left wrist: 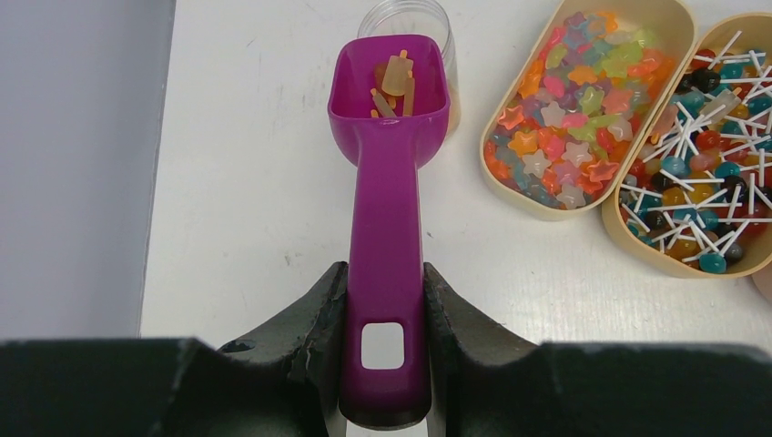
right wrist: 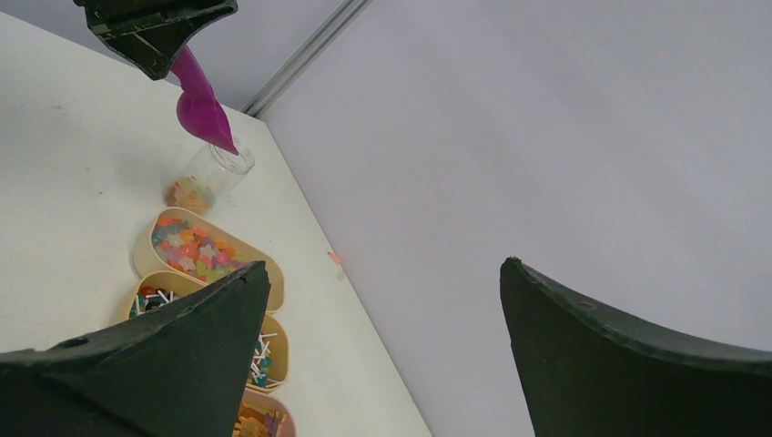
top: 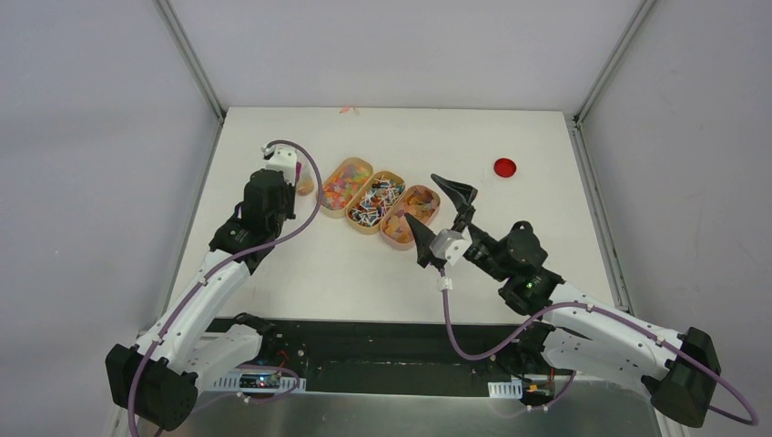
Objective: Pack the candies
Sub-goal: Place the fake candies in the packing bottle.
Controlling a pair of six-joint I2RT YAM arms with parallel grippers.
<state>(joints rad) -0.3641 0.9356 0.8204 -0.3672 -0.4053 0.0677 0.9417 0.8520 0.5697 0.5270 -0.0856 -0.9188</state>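
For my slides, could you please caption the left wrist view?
Left hand grips a magenta scoop of orange gummies over a clear jar, beside trays of star candies and lollipops.

We record white arm links [top: 205, 293], black joint housings [top: 264, 205], purple cables [top: 444, 314] running alongside. Right gripper [right wrist: 387, 264] fingers [right wrist: 164, 373] black, tapered, seemingly matte.

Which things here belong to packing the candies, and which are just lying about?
In the job: candies in three oval trays, magenta scoop of gummies in the left gripper, clear jar, its red lid.
Lying about: pink scrap at the far edge, open, empty right gripper.
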